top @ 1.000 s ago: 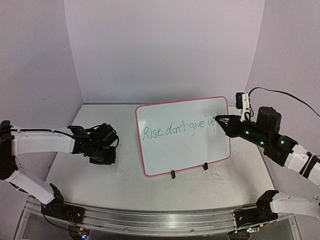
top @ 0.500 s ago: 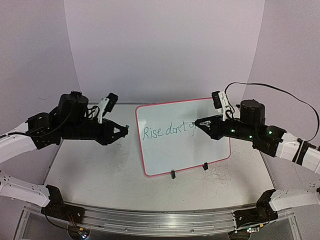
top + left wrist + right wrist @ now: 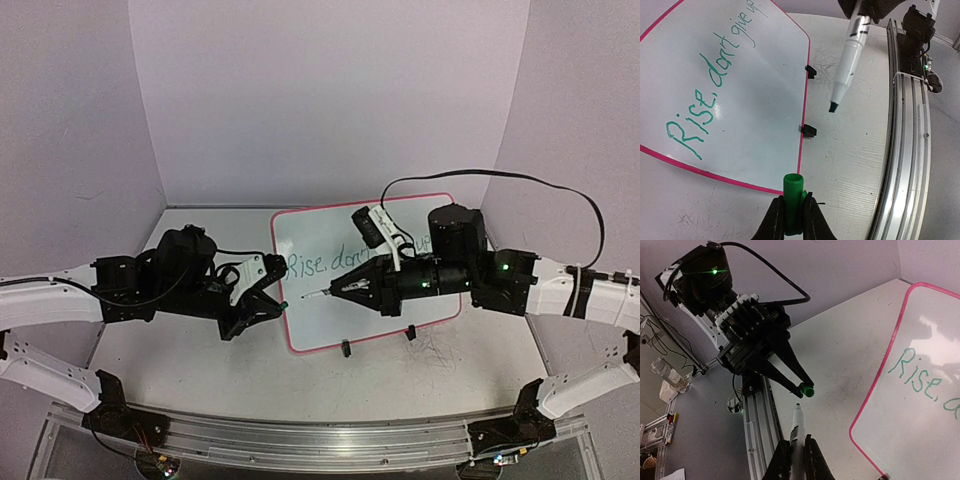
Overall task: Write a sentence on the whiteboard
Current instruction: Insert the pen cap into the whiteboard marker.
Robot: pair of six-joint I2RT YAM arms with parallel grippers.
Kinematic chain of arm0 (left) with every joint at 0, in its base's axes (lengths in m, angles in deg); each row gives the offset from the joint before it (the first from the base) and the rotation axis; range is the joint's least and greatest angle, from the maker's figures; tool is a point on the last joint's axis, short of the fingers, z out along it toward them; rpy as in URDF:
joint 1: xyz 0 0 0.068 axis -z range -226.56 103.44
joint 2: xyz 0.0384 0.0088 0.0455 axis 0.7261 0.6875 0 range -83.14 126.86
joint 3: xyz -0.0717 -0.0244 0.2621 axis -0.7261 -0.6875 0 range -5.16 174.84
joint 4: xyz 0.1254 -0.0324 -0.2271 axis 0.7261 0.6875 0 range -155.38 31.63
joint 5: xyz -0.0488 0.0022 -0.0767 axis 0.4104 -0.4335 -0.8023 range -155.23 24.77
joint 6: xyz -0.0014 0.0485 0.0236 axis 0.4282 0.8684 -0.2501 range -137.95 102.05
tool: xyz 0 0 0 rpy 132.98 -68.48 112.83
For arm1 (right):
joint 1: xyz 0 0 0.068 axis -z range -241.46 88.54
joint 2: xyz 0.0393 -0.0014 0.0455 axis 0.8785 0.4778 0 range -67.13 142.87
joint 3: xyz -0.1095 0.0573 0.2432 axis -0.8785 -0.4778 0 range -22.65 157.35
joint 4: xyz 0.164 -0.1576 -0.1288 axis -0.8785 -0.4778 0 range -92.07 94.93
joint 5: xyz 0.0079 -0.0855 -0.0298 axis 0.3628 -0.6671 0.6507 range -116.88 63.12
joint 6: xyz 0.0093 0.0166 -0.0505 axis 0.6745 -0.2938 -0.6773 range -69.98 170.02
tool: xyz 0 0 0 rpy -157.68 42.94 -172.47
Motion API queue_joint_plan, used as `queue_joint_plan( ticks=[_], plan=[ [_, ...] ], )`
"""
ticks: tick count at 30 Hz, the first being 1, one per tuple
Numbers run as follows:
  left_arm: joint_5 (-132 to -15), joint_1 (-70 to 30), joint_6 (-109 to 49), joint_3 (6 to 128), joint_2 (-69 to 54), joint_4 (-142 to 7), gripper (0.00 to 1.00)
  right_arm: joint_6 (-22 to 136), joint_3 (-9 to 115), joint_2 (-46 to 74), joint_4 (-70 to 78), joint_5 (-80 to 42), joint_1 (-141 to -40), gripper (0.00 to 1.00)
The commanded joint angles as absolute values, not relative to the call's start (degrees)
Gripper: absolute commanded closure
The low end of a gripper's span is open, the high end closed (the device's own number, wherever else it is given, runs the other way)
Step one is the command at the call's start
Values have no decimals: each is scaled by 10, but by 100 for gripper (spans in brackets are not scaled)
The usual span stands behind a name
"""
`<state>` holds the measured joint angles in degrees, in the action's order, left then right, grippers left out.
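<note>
**Q:** Where is the board, and what is on it?

**A:** You have the whiteboard (image 3: 330, 318) in the middle of the table (image 3: 200, 370), between the two arms, with its two black clip feet (image 3: 345, 349) on the near edge. How steeply it leans cannot be told from these views. One line of green handwriting (image 3: 335, 262) runs across it and reads "Rise, don't give up". The wrist view shows no end mark after "up".

**Q:** State of the hands?

**A:** Your left gripper (image 3: 791, 207) has its fingers pressed in on the green marker cap (image 3: 793, 192), open end pointing outward. Your right gripper (image 3: 797, 450) pinches the barrel of the marker (image 3: 797, 425), bare tip forward. Tip and cap face each other just off the board's near-left corner, close but apart. Neither touches the board.

**Q:** Progress?

**A:** My judgement is that the writing is done: the sentence reads as complete and the pen is off the surface. What looks left is tidy-up. You need to seat the tip in the cap, then set the marker down.

**Q:** Anything to watch?

**A:** The two are not quite in line, so square them up before you push. A skewed push could ink the cap's rim or twist it in the fingers.
</note>
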<state>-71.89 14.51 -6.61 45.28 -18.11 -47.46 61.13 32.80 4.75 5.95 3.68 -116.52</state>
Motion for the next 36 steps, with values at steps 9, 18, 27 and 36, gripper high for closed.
queue_joint_plan(
  ticks=[9,18,27,36],
  plan=[
    [-730,144,-15,422,-221,-527,100,587,400,106,73,10,-1199,100],
    [-730,144,-13,416,-224,-532,100,587,412,128,67,-4,-1208,100],
    [-732,144,-13,414,-223,-533,100,591,403,124,60,-17,-1210,100],
    [-736,144,-13,414,-229,-535,100,591,408,133,56,-22,-1215,100]
  ],
)
